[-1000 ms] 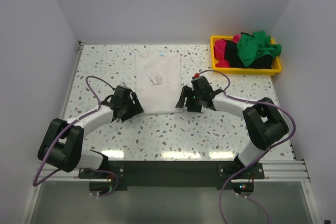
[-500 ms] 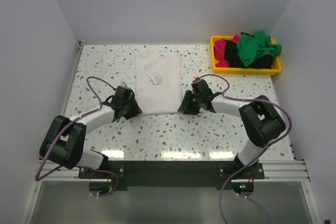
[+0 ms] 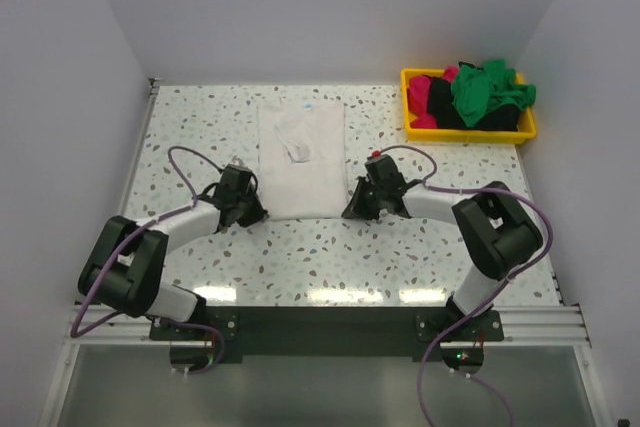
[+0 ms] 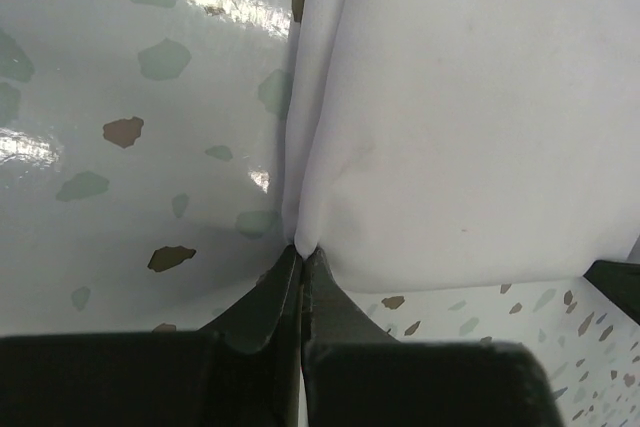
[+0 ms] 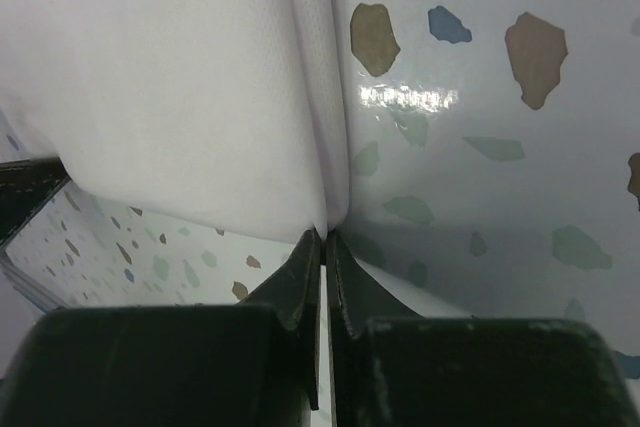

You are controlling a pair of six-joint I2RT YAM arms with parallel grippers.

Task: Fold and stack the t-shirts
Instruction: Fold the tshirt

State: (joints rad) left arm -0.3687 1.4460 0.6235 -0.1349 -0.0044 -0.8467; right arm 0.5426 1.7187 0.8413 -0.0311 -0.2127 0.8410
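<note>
While the white t-shirt lies flat as a long, narrow rectangle on the speckled table, both claws sit at the end of it nearest the arm bases, one at each corner. The left claw is at the shirt's near left corner. Its wrist view shows the two dark fingers pressed together, with the corner of the cloth pinched between their tips. From that pinch the shirt's left edge rises as a soft doubled fold, and the rest of the cloth spreads away to the right of the fingers.

The right claw mirrors this at the shirt's near right corner. It is clenched as well, and the layered right edge of the shirt runs straight down into the thin slit between its fingertips. From there the cloth spreads to the left, and bare table lies to the right.

A small crumpled flap of cloth sits on top of the shirt, past its middle. Well beyond the shirt's far right corner stands a yellow bin, holding the green t-shirt, the magenta-pink t-shirt and the black t-shirt in a loose heap, apart from both claws.
</note>
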